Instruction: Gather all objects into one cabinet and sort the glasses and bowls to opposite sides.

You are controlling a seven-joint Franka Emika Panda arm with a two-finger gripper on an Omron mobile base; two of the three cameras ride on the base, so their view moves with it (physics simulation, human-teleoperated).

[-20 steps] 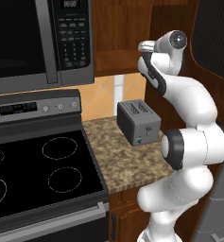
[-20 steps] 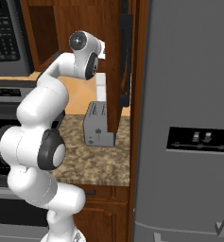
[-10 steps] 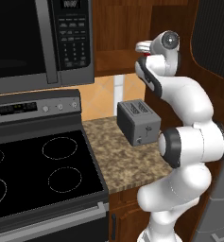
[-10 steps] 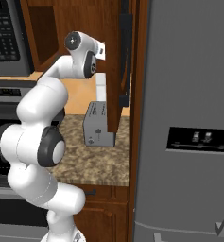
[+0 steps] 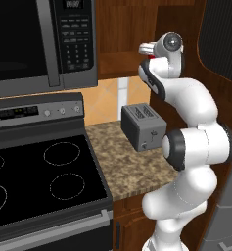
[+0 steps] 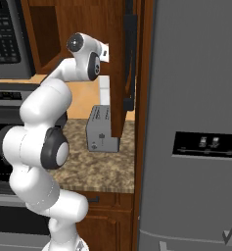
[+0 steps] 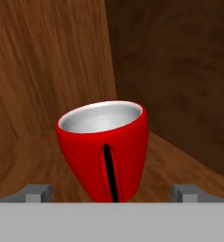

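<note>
We have the hand (image 7: 111, 196) reaching into a wooden cabinet (image 7: 47, 61), fingers (image 7: 38, 193) spread wide on either side of a red cup (image 7: 104, 151), not touching it. The cup stands on the cabinet floor near the back corner, tilted in this view, which may just be the hand's own roll. Its inside is pale grey and a dark slit runs down its near face.

We judge the cup light, rigid and glossy, so likely slippery. We would grip it across the middle of the wall, below the flared rim, where the body is narrower and the fingers can close squarely. The side wall is near, so there is little room to swing.

Below, a toaster (image 5: 143, 126) sits on the counter (image 5: 132, 169).
</note>
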